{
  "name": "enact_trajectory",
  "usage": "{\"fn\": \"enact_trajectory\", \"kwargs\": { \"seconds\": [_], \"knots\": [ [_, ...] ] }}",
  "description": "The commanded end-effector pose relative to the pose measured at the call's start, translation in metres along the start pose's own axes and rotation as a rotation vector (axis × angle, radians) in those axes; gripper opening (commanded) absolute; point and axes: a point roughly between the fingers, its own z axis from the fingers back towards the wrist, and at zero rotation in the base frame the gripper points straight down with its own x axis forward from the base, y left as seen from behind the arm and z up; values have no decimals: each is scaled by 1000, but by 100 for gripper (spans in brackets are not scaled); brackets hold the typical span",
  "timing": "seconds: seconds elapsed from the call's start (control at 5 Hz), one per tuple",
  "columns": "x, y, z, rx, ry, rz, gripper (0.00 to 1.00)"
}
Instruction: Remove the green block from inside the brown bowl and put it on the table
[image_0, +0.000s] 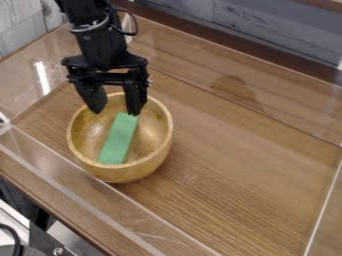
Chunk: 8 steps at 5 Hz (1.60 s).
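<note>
Camera view: single angle over the table (254, 140).
Block: green block (122, 137) lies slanted inside the brown bowl (158, 150), leaning on its curved wall, likely because it spans the hollow.
Pincer: gripper (114, 98) points down above the block's upper end, fingers spread wide, holding nothing.

block (120, 139) in bowl (158, 150), bowl on table (241, 170) left, claw (112, 102) above bowl's rear
</note>
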Motion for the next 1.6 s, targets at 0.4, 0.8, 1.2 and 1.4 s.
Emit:
{"fn": "enact_trajectory", "kwargs": {
  "seconds": [0.4,0.8,1.2,1.4],
  "knots": [
    [12,0,5,-2,-59,9,100],
    [11,2,-11,2,-57,13,100],
    [10,4,-25,-1,-54,19,100],
    [8,5,-33,-1,-53,24,100]
  ]
}}
